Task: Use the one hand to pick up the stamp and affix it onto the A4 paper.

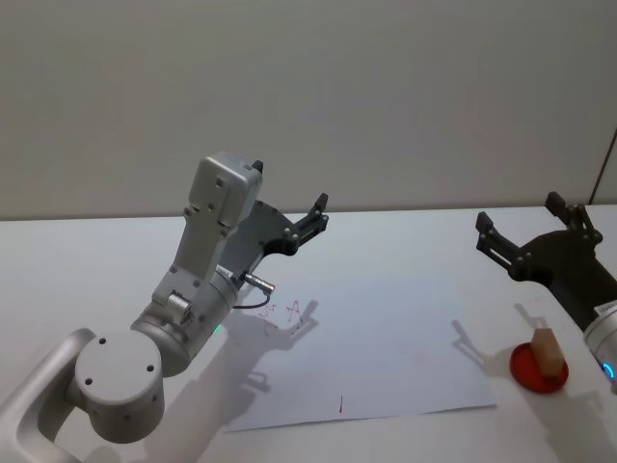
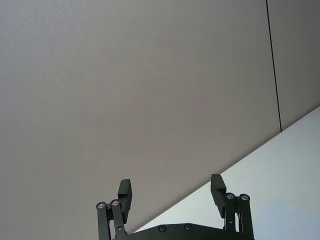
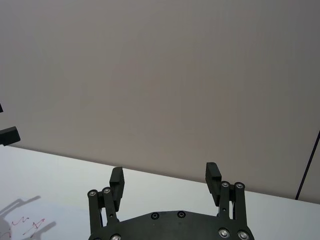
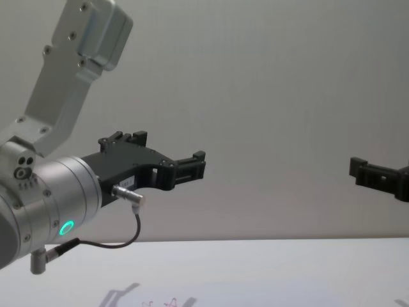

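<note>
The right hand hung above the right side of the bench. Its fingers were spread wide with nothing between them, and it pointed out toward the wall rather than down. It looked poised ahead of a reach, not committed to one.

Nearer the robot and lower, the stamp stood upright on a round red ink pad, just off the right edge of the A4 paper. It was probably parked there so that its face would come up inked. It was a small, plain block of light tan wood. The sheet carried red marks toward its left side.

The left hand, its fingers also apart, was raised at the left of the bench, idle.
</note>
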`<action>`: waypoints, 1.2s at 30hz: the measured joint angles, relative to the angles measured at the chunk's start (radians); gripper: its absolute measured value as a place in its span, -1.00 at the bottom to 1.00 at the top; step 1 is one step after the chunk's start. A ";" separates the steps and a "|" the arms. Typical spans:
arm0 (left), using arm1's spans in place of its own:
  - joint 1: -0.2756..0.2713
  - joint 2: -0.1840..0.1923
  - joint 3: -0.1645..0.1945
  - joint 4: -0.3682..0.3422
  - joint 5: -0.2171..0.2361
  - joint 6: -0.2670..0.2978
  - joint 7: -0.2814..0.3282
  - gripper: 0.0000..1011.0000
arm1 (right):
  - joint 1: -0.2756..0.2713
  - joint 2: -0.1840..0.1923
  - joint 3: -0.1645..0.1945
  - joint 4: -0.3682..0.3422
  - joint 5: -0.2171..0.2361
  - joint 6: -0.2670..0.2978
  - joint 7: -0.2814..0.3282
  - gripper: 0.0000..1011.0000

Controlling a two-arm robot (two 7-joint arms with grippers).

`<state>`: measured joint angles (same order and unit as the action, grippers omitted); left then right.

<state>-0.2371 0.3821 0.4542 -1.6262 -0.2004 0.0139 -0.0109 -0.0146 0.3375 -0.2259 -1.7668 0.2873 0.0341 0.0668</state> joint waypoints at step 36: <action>0.000 0.000 0.000 0.000 0.000 0.000 0.000 0.98 | 0.000 0.000 0.000 0.000 0.000 0.000 0.000 0.98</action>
<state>-0.2372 0.3821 0.4542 -1.6262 -0.2004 0.0138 -0.0109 -0.0146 0.3375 -0.2259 -1.7668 0.2874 0.0341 0.0668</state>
